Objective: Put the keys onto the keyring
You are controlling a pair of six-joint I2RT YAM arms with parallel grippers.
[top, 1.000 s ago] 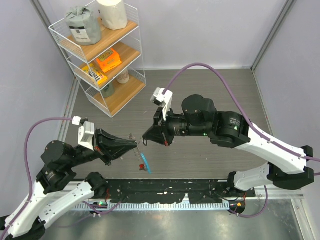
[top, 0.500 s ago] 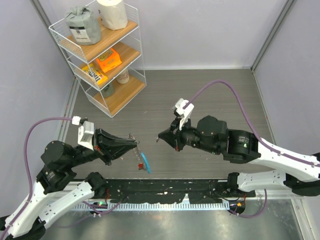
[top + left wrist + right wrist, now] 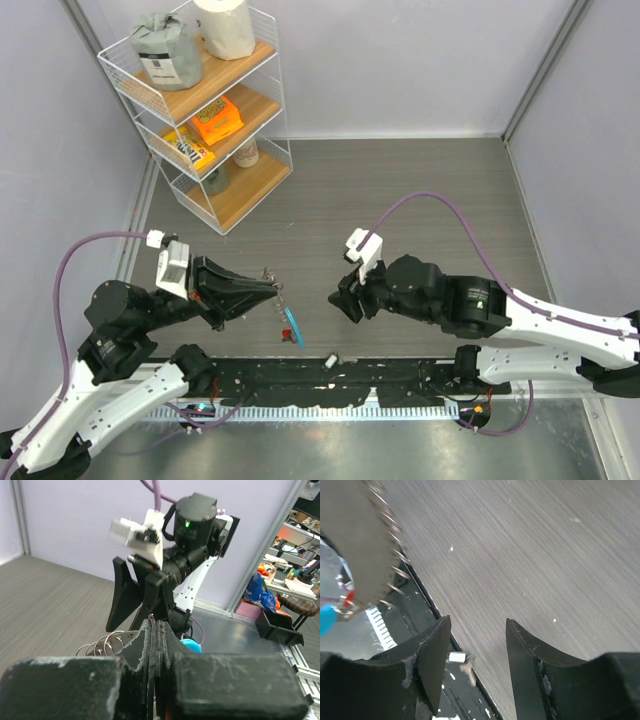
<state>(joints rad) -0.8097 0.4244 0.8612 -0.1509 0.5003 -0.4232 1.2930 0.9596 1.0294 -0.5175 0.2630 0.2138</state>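
Note:
My left gripper (image 3: 274,289) is shut on the keyring (image 3: 104,643), whose thin silvery loops stick out to the left of the fingers. Its blue tag (image 3: 292,326) hangs below the fingers and also shows in the left wrist view (image 3: 191,645). My right gripper (image 3: 338,298) hovers to the right of the ring, open and holding nothing. One small key (image 3: 469,669) with a white tag (image 3: 330,361) lies on the black strip at the table's near edge, below the right gripper's open jaws. I see another key, with a red head, hanging at the keyring.
A white wire shelf rack (image 3: 200,110) with packets and rolls stands at the back left. The black mounting strip (image 3: 400,375) runs along the near edge between the arm bases. Grey walls close the table in on the left, back and right.
My right gripper pulled back from the ring to the right and down, then opened. A key with a white tag now lies on the black strip. The left gripper stayed put.

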